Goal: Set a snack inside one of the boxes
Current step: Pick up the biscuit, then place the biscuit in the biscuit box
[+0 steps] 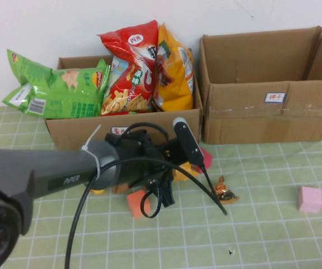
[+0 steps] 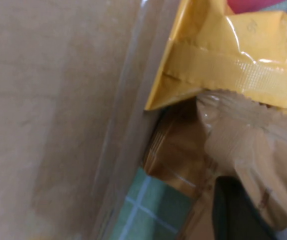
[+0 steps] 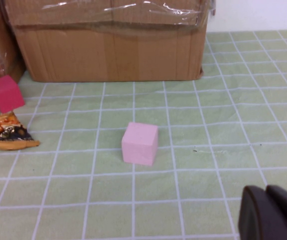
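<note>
My left gripper [image 1: 175, 171] is low at the front wall of the left cardboard box [image 1: 77, 131], which holds green, red and yellow chip bags. In the left wrist view it is pressed in among a yellow packet [image 2: 238, 55] and a clear brownish packet [image 2: 243, 150] beside the box wall [image 2: 58, 120]. A small orange and brown snack [image 1: 226, 190] lies on the cloth to its right and also shows in the right wrist view [image 3: 6, 132]. The right box [image 1: 267, 112] is open. My right gripper [image 3: 271, 215] is shut and empty, well above the cloth, out of the high view.
A pink cube [image 1: 309, 199] lies at the right and shows in the right wrist view [image 3: 140, 143]. An orange cube [image 1: 137, 203] lies under my left arm. A red cube [image 1: 206, 158] sits by the left box's corner. The green checked cloth [image 1: 262, 235] covers the table.
</note>
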